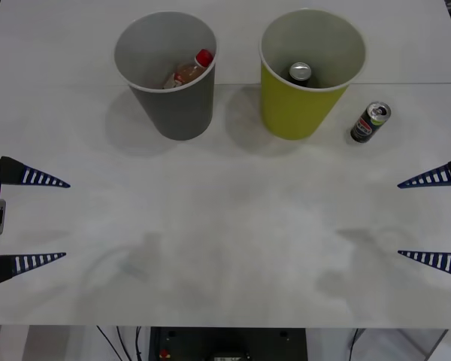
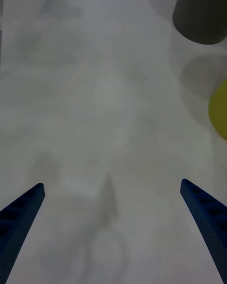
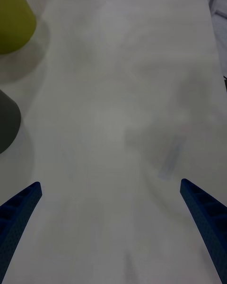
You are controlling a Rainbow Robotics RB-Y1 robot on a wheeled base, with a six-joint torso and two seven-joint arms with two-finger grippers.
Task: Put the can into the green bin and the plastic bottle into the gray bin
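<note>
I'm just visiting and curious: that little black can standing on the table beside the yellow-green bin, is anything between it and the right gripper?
Nothing visible does. The right gripper hangs open near the table's right edge, and only bare tabletop lies between it and the can, which stands upright just right of the green bin.

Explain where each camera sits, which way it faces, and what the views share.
Front view: above the arms, looking down at the white table; left gripper and right gripper at the edges.
Right wrist view: on the right arm, facing across the table; right gripper open.
Left wrist view: on the left arm; left gripper open.
All share the gray tapered bin and yellow-green tapered bin.
</note>
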